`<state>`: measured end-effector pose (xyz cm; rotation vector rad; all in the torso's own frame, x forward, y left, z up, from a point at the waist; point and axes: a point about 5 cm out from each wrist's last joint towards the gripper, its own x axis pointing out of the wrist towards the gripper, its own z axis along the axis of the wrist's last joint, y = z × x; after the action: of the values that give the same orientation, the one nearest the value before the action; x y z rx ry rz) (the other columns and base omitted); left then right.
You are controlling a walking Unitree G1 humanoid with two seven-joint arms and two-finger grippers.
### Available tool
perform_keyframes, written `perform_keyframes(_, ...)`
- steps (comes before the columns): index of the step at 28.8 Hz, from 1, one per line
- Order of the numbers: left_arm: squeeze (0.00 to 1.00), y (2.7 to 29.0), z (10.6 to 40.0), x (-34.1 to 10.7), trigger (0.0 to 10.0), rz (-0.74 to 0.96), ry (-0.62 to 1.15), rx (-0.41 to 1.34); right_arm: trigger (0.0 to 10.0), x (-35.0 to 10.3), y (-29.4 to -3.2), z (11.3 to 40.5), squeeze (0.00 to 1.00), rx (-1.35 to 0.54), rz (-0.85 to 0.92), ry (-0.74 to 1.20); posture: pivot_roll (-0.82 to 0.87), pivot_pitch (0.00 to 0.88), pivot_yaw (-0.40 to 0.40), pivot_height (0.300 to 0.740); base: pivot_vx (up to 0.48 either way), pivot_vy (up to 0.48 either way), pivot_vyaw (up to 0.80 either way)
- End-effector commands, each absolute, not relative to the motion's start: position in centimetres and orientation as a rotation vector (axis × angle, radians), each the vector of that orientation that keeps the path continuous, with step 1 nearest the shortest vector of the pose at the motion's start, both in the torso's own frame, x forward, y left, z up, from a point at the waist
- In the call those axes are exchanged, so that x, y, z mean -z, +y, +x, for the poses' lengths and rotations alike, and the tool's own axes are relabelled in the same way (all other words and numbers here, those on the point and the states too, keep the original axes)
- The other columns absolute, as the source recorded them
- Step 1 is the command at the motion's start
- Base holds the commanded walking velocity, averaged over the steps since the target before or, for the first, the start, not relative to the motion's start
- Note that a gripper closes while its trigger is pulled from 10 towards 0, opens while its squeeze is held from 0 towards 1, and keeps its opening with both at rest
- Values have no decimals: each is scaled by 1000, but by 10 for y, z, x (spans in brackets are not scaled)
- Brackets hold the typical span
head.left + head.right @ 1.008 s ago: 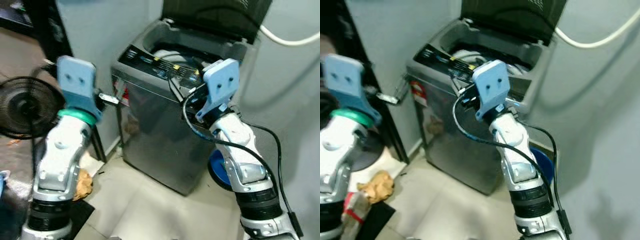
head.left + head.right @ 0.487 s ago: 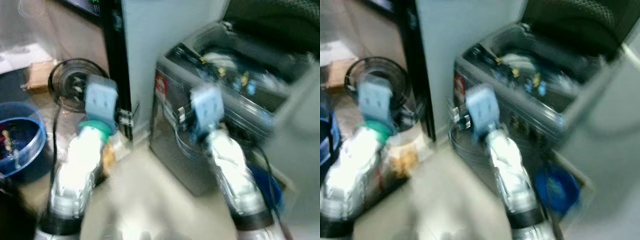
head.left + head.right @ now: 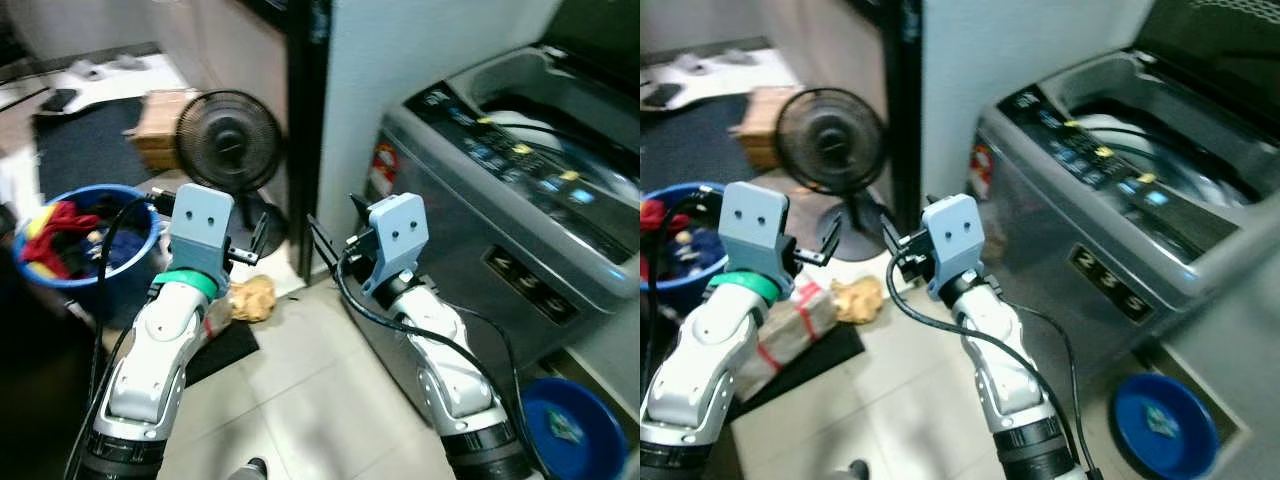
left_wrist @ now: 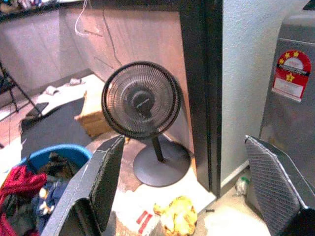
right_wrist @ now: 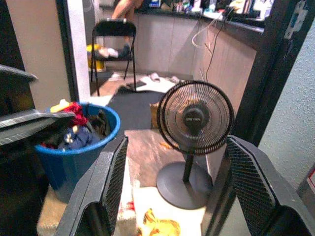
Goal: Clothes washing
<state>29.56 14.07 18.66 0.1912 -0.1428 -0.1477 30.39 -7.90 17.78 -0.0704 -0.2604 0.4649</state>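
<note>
A blue laundry basket (image 3: 128, 262) stands on the floor at the left, full of red and dark clothes (image 3: 58, 228). The grey top-loading washing machine (image 3: 470, 225) stands at the right with its lid up and something white in the drum. My left gripper (image 3: 252, 238) is open in mid-air, pointing toward the fan. Its fingers (image 4: 106, 177) stand wide apart with nothing between them. My right gripper (image 3: 335, 228) is open too, held in front of the washer's left corner, and its wrist view looks over the basket (image 5: 83, 145).
A black standing fan (image 3: 228, 140) stands by a dark door frame (image 3: 305, 120). A yellow rag (image 3: 250, 297) and a taped bundle (image 3: 790, 320) lie on the tiles. A blue basin (image 3: 565, 420) sits by the washer. A folding chair (image 5: 115, 34) and a person's limb (image 5: 125, 7) show far back.
The camera has swung left: the washer slid to the right of the picture and the blue basket came into view. The blur has cleared. Both grippers stay open.
</note>
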Motion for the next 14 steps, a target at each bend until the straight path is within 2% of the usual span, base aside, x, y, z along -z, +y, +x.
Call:
perform_keyframes(1, 0, 140, 295, -181, 10000, 202, -126, 143, 10000, -173, -81, 304, 0, -451, -54, -238, 21, 0, -8, 720, 0, 0, 794)
perform_keyframes(14, 0, 139, 294, -177, 10000, 198, -125, 136, 10000, -173, -80, 304, 0, -451, -49, -236, 21, 0, -9, 720, 0, 0, 793)
